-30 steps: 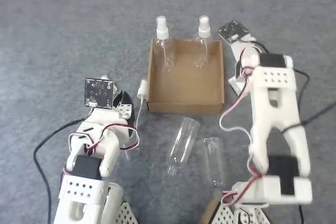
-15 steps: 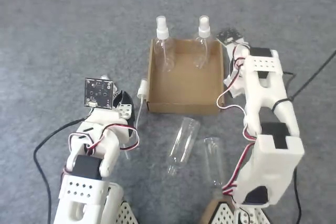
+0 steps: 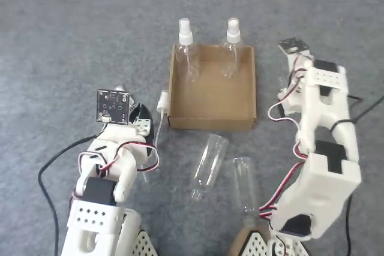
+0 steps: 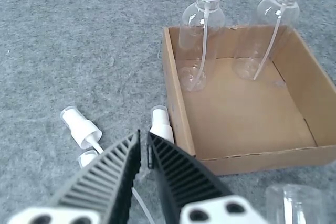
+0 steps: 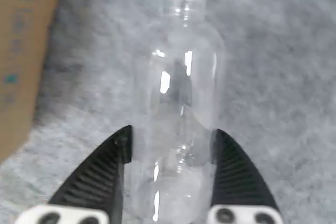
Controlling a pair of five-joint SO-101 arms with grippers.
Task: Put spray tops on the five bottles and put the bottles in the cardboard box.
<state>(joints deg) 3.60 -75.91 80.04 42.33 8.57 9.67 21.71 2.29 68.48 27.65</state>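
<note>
A: Right gripper (image 5: 170, 137) is closing its fingers from either side of an uncapped bottle (image 5: 181, 77), just beside the box (image 5: 21, 51).

B: Left gripper (image 4: 143, 139), fingers nearly together, holding nothing, hovers over a spray top (image 4: 160, 124) against the box's outer wall. Two capped bottles (image 3: 187, 58) (image 3: 231, 52) stand inside.

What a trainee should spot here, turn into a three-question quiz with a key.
1. True or false: both bottles standing in the cardboard box carry spray tops.
2. In the high view, how many uncapped bottles lie on the carpet in front of the box?
3. Where are the loose spray tops? A) inside the box B) on the carpet beside the box, near the left tool C) on the lying bottles
Key: 1 true; 2 two; 3 B.
</note>
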